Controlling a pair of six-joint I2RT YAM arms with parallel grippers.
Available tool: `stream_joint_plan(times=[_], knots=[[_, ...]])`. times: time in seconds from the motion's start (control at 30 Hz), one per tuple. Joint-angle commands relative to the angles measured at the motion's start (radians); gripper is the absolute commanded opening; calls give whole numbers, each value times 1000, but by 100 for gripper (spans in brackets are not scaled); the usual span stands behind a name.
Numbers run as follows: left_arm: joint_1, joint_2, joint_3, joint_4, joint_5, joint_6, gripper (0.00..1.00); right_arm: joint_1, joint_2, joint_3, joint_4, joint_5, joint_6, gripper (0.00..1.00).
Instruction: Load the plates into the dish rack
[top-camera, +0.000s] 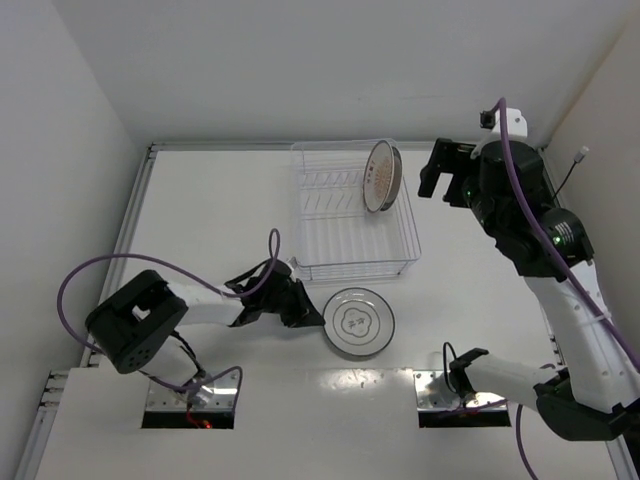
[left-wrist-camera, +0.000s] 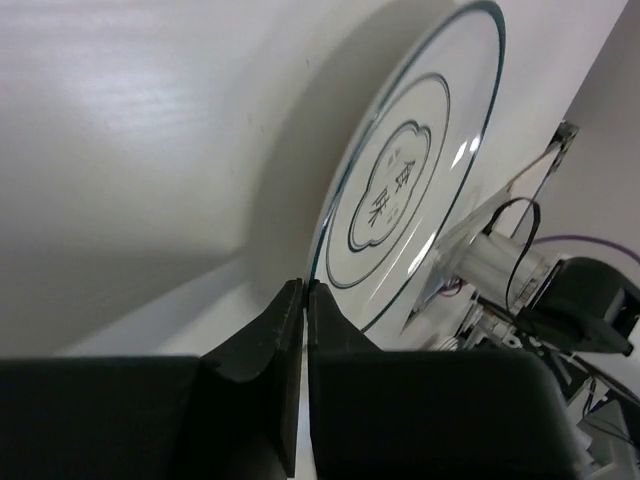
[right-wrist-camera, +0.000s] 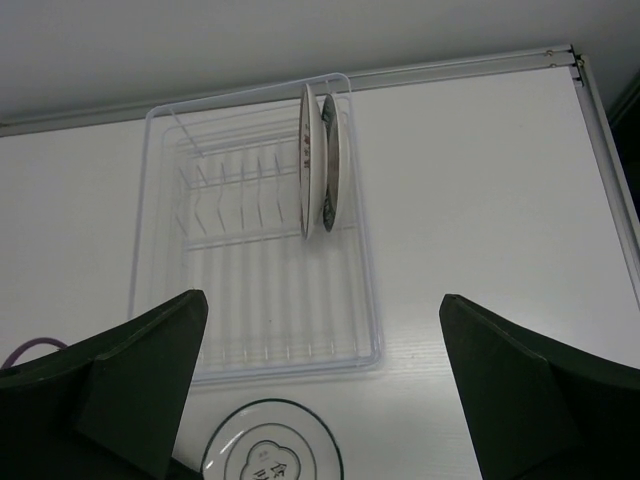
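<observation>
Black fingers of the left gripper (left-wrist-camera: 305, 290) fill the bottom of the left wrist view, pressed together on the thin rim of a white plate (left-wrist-camera: 400, 190). That plate has a dark line at its edge, a dark ring further in, and a flower-shaped outline at the centre holding two Chinese characters that look like 食味. It lies flat on the white table (top-camera: 200, 200), just in front of the near side of the dish rack (top-camera: 355, 268).

Two more plates (top-camera: 382, 176) stand on edge side by side in the rack's far right corner. The one facing the overhead camera has a pale face with a brownish pattern too small to read.

Beyond the rack's right side hangs the right gripper (right-wrist-camera: 320, 298), its fingers spread wide and holding nothing. A purple cable (top-camera: 150, 262) loops over the left arm, left of the rack. White walls (top-camera: 60, 120) enclose the table.
</observation>
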Motion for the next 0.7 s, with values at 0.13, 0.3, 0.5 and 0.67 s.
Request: stream_joint_plan(times=[0.13, 0.3, 0.5, 0.67], knots=[[-66, -301, 191, -326, -52, 94, 0, -4, -21, -81, 8, -65, 3, 100], [-56, -435, 514, -636, -170, 178, 0, -4, -31, -183, 40, -262, 23, 99], [33, -465, 681, -747, -190, 250, 0, -23, -59, -308, 163, -469, 61, 93], [104, -456, 647, -728, -146, 272, 0, -43, -50, -385, 224, -618, 72, 93]])
